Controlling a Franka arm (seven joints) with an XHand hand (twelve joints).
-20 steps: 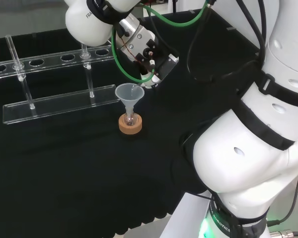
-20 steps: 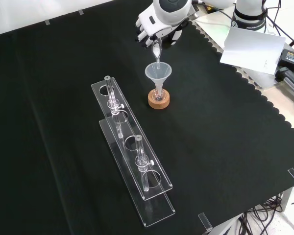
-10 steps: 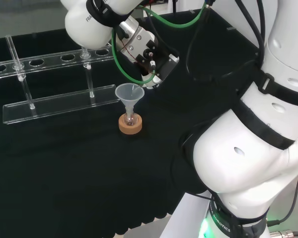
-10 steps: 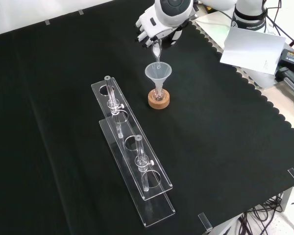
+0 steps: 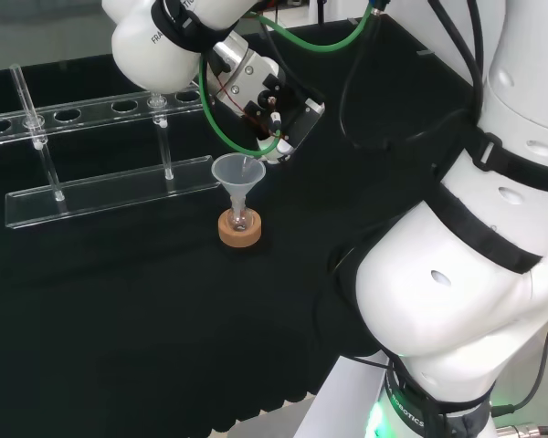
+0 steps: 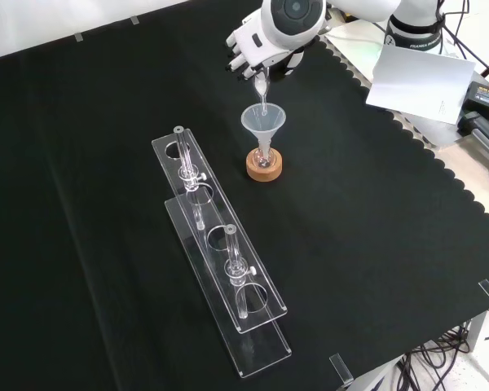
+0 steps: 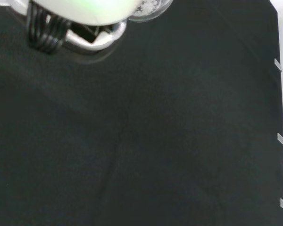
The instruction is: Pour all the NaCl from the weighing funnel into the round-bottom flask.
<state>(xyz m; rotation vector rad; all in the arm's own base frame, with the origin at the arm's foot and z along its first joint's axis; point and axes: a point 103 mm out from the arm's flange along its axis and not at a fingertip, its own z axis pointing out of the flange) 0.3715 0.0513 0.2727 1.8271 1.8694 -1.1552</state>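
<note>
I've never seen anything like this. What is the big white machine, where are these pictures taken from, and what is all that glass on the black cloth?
The white shapes are one robot arm ending in a hand. One camera looks over its shoulder, one faces it from the front, one sits at the wrist. On the cloth a small flask sits in a cork ring with a funnel in its neck; beside it stands a clear rack. The hand holds a weighing funnel, tip over the funnel.

Weighing funnel (image 6: 262, 85) tilted over clear funnel (image 6: 263, 121)
</note>
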